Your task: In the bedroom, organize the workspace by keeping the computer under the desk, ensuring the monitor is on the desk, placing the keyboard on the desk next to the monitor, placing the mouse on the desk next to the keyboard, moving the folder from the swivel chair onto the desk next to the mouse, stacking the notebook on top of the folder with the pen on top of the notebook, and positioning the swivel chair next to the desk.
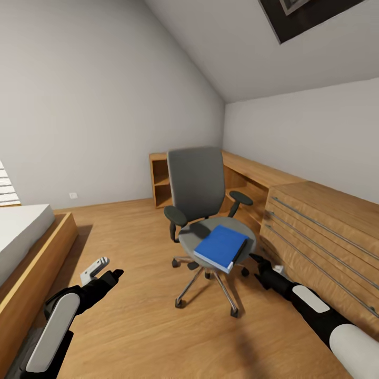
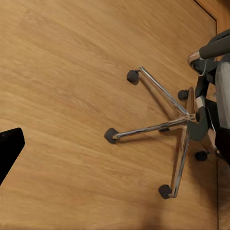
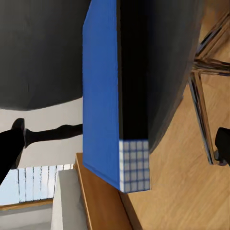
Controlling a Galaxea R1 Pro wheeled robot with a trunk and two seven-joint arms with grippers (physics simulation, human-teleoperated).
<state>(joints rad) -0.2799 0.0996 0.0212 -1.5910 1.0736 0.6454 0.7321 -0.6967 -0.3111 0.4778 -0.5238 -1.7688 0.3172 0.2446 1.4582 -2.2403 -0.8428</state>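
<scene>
Wooden bedroom floor: folder [image 1: 221, 246] lies on swivel chair [image 1: 202, 210]. My right gripper [image 1: 256, 259] nears it, left gripper [image 1: 115, 273] hangs apart; both jaw gaps unreadable.

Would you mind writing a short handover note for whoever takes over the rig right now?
Left gripper: low over the wooden floor, left of the swivel chair, holding nothing; whether it is open I cannot tell.
Right gripper: just off the seat's right edge, pointing at the folder; not gripping it yet, finger spread unclear.
Folder: lying flat on the chair seat, its spine facing the right wrist camera.
Chair: stands in front of a wooden shelf unit.
Done: nothing confirmed.
Left: pick up the folder, carry it to the desk, then every other step of the task.
</scene>
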